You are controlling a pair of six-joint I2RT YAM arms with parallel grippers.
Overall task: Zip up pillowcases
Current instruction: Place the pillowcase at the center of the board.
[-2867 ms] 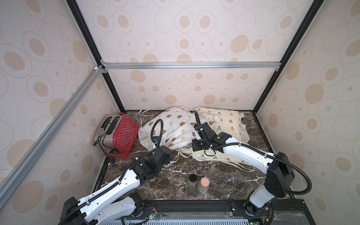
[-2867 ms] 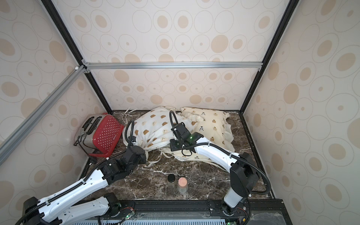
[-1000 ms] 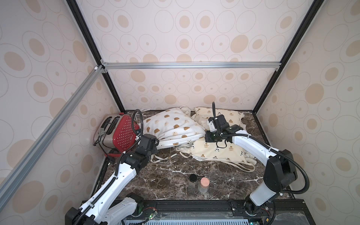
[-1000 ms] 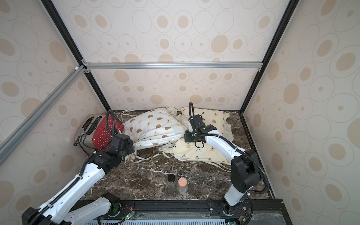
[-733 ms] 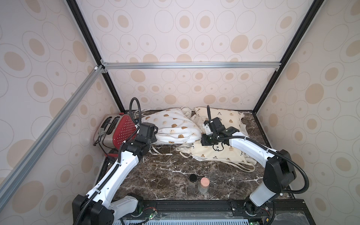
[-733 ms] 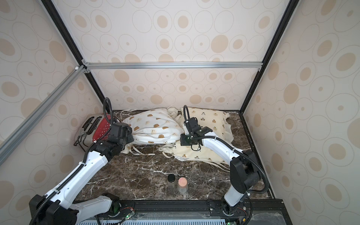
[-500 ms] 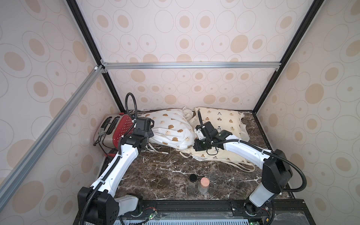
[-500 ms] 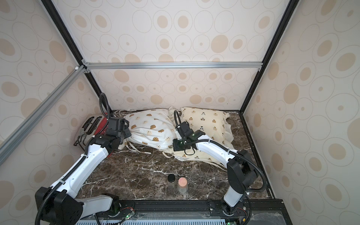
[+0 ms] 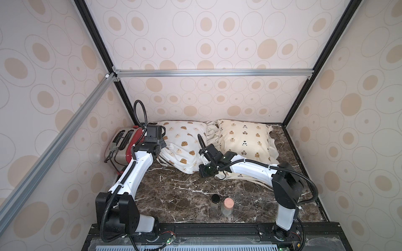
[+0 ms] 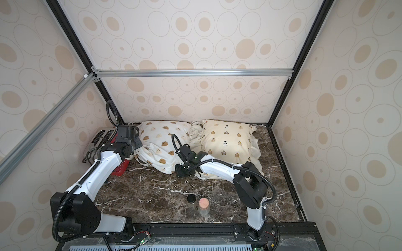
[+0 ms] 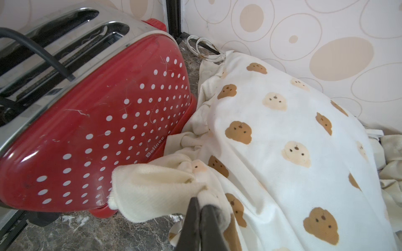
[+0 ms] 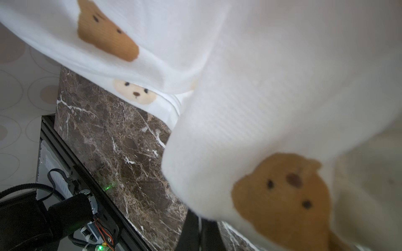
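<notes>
Pinched shut, the left end effector [image 11: 201,204] grips a bunched fold of ruffled edge on the white pillowcase [image 9: 185,143], the one printed with brown and cream bear heads. This held corner sits just beside the red toaster [image 11: 108,119] with white dots, and the fabric touches the toaster's lower end. The right end effector [image 12: 200,219] has its fingers pressed together on the cloth of the same pillowcase, at its near corner, which hangs slightly lifted over the dark marbled surface [image 9: 174,195]. In both top views the white pillowcase lies stretched between the two arms at the back left of the surface, one side against the toaster and the other touching the cream-yellow pillowcase [image 9: 243,139]. That second one lies flat at the back right, against the rear wall, with its ruffle and ties spread beneath the right arm. No zipper can be made out on either. Two small jars [image 9: 221,204] stand side by side near the front edge, well apart from the pillowcases.
</notes>
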